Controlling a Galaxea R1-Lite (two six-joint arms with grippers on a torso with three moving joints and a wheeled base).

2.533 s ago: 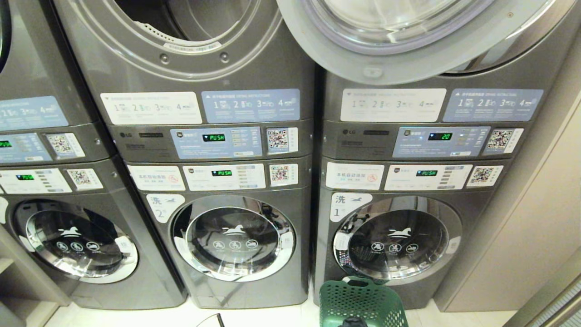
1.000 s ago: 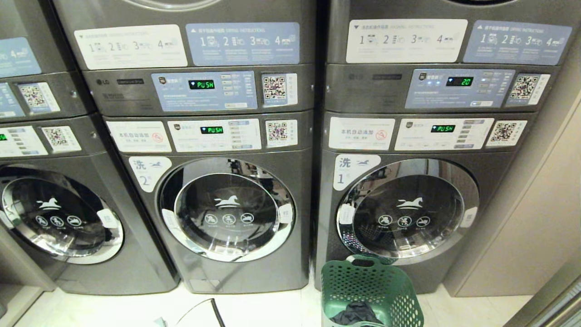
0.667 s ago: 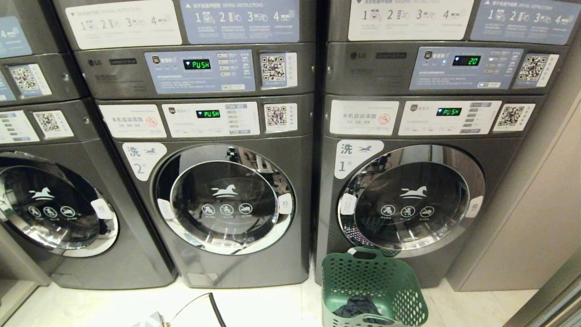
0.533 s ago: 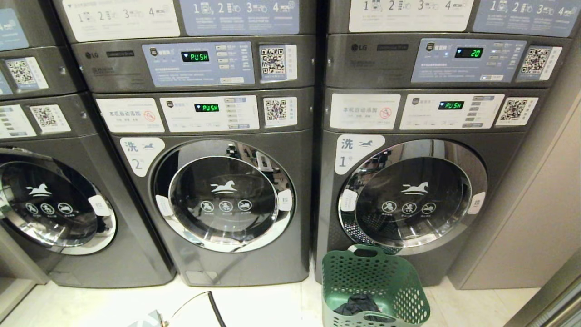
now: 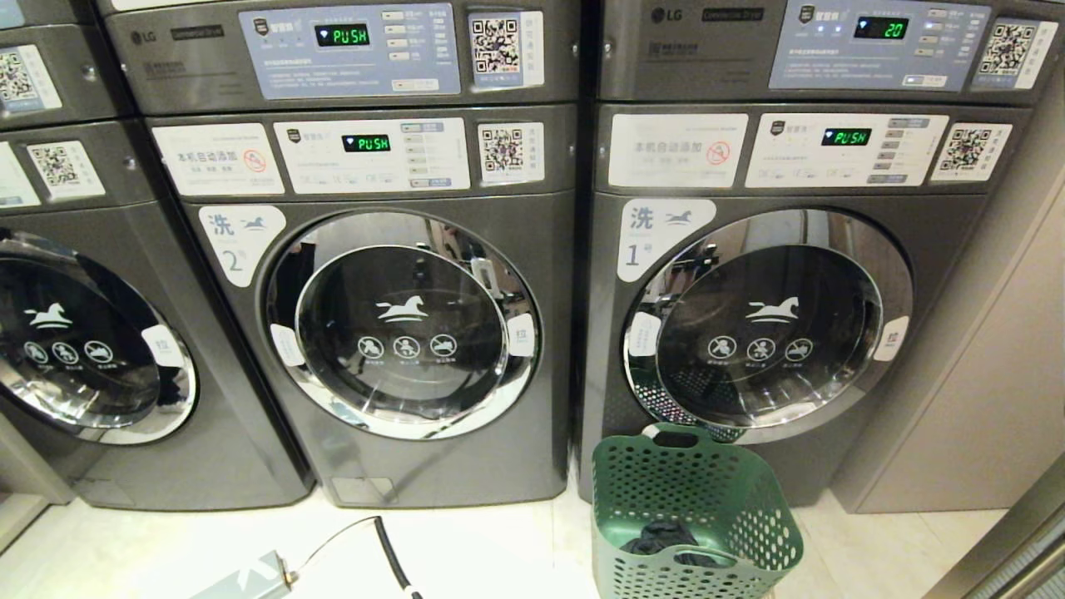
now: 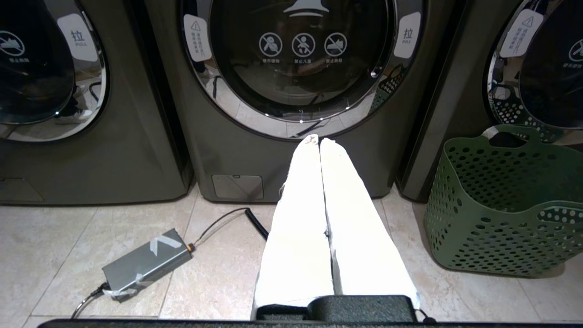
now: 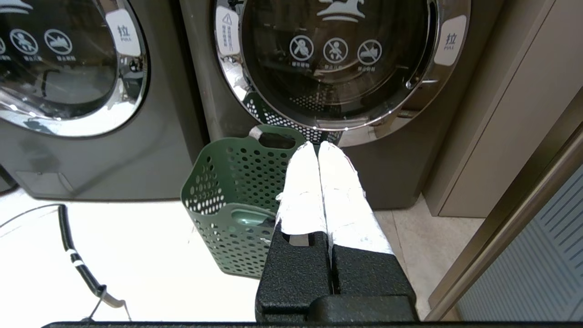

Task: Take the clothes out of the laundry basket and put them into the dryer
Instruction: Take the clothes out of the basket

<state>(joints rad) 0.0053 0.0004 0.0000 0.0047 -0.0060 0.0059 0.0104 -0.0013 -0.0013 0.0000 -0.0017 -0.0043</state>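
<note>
A green perforated laundry basket stands on the floor in front of the right-hand washer, with dark clothes bunched at its bottom. Of the dryer, only the upper machine's control strip shows; its drum is out of view. Neither gripper appears in the head view. My left gripper is shut and empty, pointing at the base of the middle washer, with the basket off to its side. My right gripper is shut and empty, hanging just beside the basket and above the floor.
Washers with closed round doors line the back. A grey box with a black coiled cable lies on the tiled floor left of the basket. A beige wall panel closes off the right.
The whole head view has slid upward as the camera sank and tipped down: the open upper door left the picture and the basket with its clothes came more fully into view.
</note>
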